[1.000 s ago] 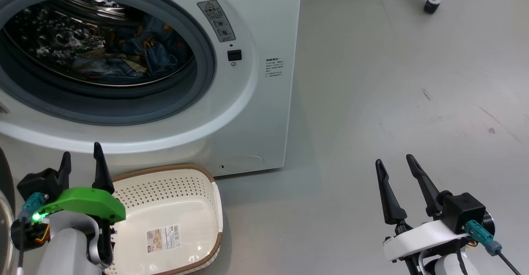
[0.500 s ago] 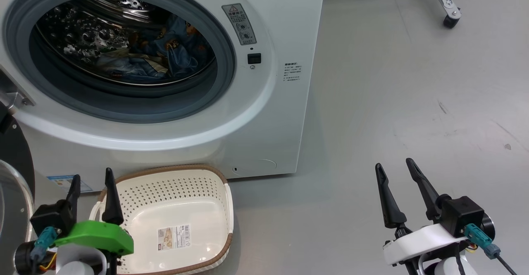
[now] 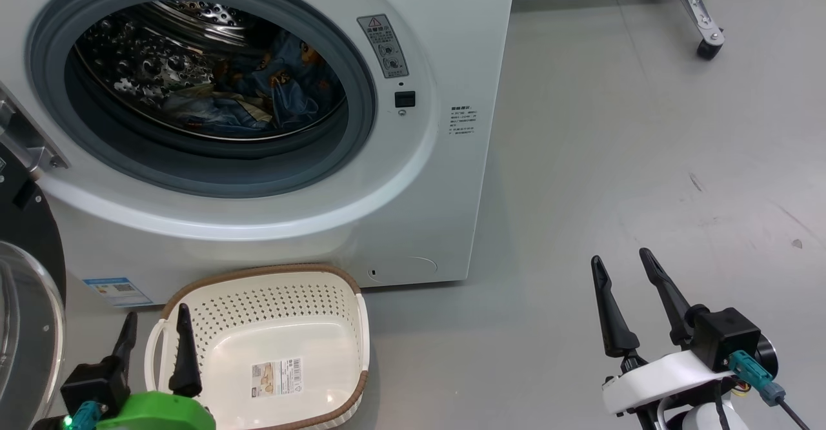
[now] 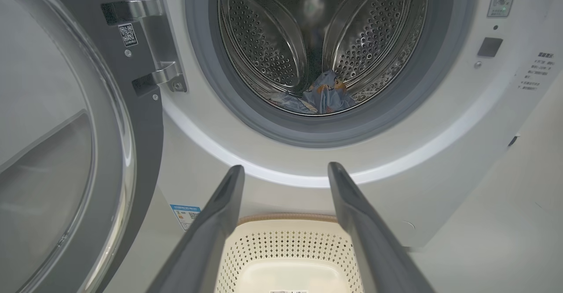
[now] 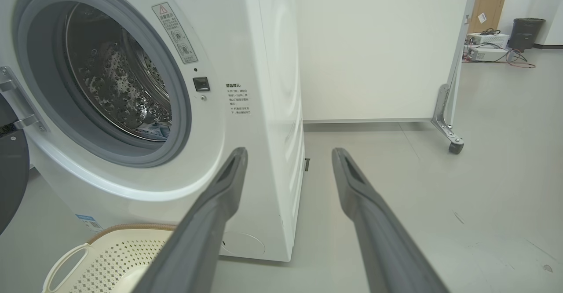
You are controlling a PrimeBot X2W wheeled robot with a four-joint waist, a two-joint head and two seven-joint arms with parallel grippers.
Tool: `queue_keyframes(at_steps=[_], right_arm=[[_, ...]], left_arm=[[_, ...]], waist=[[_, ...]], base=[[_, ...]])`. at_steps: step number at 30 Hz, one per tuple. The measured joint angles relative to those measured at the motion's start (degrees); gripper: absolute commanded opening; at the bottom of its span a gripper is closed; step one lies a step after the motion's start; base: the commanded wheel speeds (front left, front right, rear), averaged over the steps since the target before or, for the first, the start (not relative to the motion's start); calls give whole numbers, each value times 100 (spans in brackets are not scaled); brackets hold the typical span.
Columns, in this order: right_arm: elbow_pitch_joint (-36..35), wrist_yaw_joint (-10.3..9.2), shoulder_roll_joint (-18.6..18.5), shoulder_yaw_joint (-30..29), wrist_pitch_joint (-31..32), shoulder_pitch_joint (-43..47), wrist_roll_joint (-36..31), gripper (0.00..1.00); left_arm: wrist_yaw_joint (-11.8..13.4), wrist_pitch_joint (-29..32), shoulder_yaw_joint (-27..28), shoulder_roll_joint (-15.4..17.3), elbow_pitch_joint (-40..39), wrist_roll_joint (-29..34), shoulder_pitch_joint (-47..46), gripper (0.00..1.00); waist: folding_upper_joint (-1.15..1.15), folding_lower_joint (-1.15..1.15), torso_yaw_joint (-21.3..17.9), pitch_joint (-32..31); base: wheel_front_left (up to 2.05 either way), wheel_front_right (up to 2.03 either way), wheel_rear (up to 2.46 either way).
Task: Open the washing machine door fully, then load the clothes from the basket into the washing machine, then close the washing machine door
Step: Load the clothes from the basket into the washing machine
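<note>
The left gripper (image 3: 158, 314) has two long, dark, tapering fingers (image 3: 186, 352) set in a bright green shell (image 3: 164, 412). Beside the shell sits a black block (image 3: 97, 381), and below it a teal plug (image 3: 82, 414) with a small green light (image 3: 66, 422). The right gripper (image 3: 619, 257) has the same fingers on a white shell (image 3: 652, 377), with a black cube (image 3: 732, 338) on its outer side. A teal connector (image 3: 752, 368) there trails a black cable (image 3: 790, 414).
</note>
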Motion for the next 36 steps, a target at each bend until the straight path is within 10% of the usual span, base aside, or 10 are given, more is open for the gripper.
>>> queue_keyframes(at_steps=[36], right_arm=[[-13,1,0,-172,0,356,-43,100]], left_arm=[[503,0,174,-9,-1423,-140,1260,100]], waist=[[0,0,-154,-143]], base=[[0,0,0]])
